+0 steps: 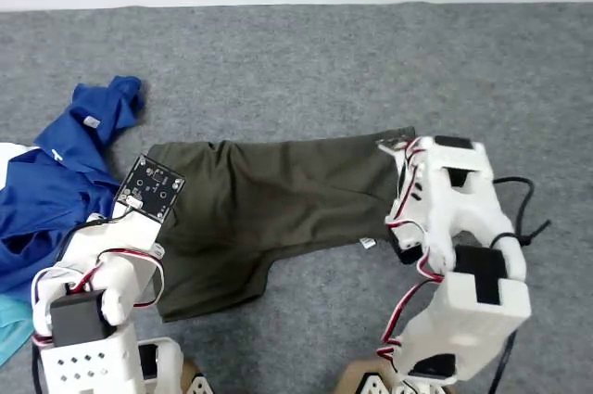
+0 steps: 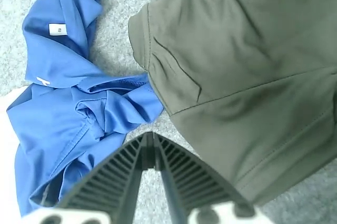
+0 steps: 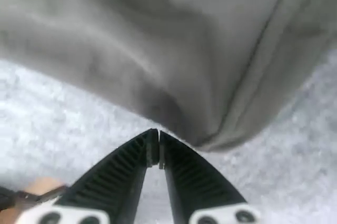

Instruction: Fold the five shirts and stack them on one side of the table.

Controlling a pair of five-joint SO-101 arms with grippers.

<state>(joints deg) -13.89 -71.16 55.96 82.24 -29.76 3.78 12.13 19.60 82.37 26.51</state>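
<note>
High view, watching olive shirt spread flat mid-table, blue shirt crumpled beside. Pressed together: left pincer, empty; right pincer, at the olive hem. Best to open wide, nip opposite hems, fold evenly.

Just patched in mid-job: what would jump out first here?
A dark olive shirt lies spread across the middle of the grey table. A crumpled blue shirt sits at the table's left edge. The left gripper near the blue shirt and the right gripper at the olive shirt's other end are both shut.
</note>
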